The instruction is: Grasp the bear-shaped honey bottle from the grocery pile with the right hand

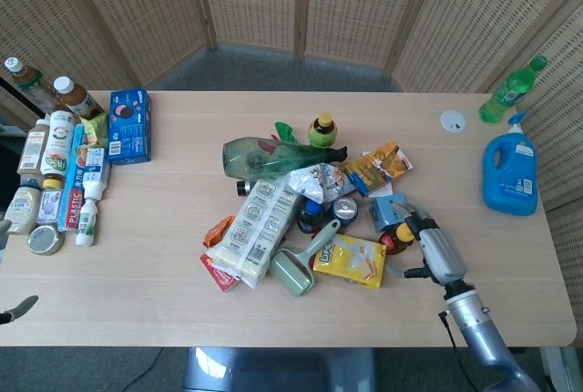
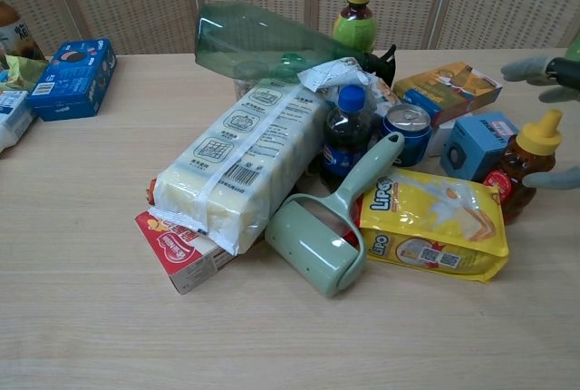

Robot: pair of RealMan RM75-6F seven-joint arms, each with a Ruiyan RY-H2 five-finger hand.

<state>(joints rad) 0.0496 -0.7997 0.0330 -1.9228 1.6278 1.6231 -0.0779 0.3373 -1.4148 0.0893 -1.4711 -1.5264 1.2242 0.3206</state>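
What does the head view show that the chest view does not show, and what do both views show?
Only the head view shows the blue detergent jug, the green soda bottle and the whole right hand on its arm. Only the chest view shows the bear-shaped honey bottle clearly, upright with its yellow cap, and the right hand's fingers apart on either side of it. Both show the green lint roller and the yellow Lipo bag.
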